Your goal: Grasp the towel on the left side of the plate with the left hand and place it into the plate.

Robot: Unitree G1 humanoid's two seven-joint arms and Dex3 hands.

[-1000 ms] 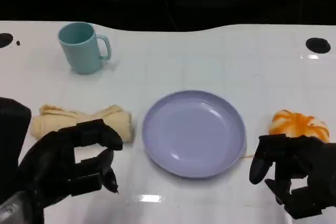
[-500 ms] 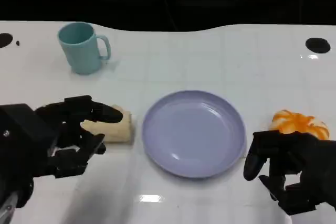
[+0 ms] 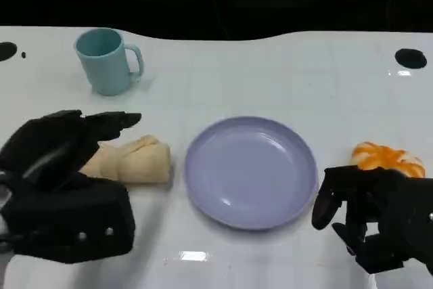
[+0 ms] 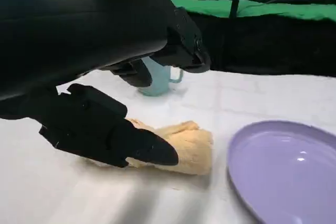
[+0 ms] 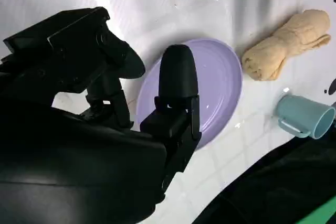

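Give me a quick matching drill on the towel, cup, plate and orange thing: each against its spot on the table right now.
Things:
1. towel
2. cup
3. plate
4. orange object

Places:
A. far left of the table
B. right of the plate, beside the right hand
C. middle of the table, nothing in it
D. left of the plate, under the left hand's open fingers

Pairs: 1-D, 2-A, 3-C, 4-B

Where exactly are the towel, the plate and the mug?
towel [image 3: 139,161]: head view, its rolled middle.
plate [image 3: 250,170]: head view, bare centre.
mug [image 3: 103,61]: head view, its side wall.
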